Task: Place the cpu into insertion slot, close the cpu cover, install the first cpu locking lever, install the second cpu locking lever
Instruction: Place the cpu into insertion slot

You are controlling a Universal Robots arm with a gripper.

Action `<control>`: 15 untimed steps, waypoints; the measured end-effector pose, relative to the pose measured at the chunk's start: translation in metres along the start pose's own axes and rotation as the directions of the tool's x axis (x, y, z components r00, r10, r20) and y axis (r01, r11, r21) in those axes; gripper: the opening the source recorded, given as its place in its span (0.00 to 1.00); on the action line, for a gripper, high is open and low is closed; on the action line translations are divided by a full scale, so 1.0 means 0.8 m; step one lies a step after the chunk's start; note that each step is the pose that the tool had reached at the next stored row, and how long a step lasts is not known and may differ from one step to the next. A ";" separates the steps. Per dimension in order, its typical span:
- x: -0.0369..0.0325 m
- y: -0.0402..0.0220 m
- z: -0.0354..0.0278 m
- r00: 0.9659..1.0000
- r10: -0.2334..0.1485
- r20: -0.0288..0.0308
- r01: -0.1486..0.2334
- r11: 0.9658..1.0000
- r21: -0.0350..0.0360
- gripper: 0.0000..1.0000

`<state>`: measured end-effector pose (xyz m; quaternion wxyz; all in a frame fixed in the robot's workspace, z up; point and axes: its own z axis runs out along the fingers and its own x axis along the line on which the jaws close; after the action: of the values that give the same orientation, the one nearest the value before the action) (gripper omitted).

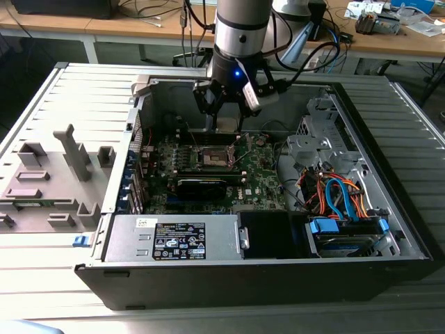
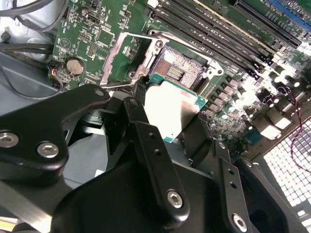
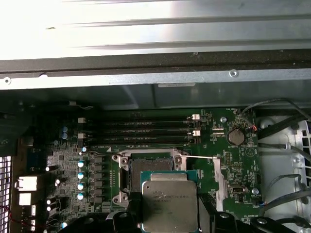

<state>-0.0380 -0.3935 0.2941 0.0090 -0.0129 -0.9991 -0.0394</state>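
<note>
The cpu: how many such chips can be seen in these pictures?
1. The cpu is gripped in the tool, held near the open insertion slot, not yet seated.

Lab or workshop — cable-strewn wooden workbench (image 1: 403, 43), opened computer case (image 1: 243, 280)

1. A labelled power supply (image 1: 174, 239) lies along the computer case's (image 1: 208, 282) near wall.
2. Orange and blue cables (image 1: 334, 195) bunch at the exterior view's right.
3. A coin battery (image 3: 236, 136) sits near black memory slots (image 3: 141, 131).
</note>
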 end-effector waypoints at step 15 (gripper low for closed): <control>-0.0001 -0.0065 0.0015 1.000 0.000 0.000 0.000 1.000 0.000 0.55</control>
<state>-0.0380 -0.3985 0.2926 0.0090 -0.0129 -0.9991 -0.0394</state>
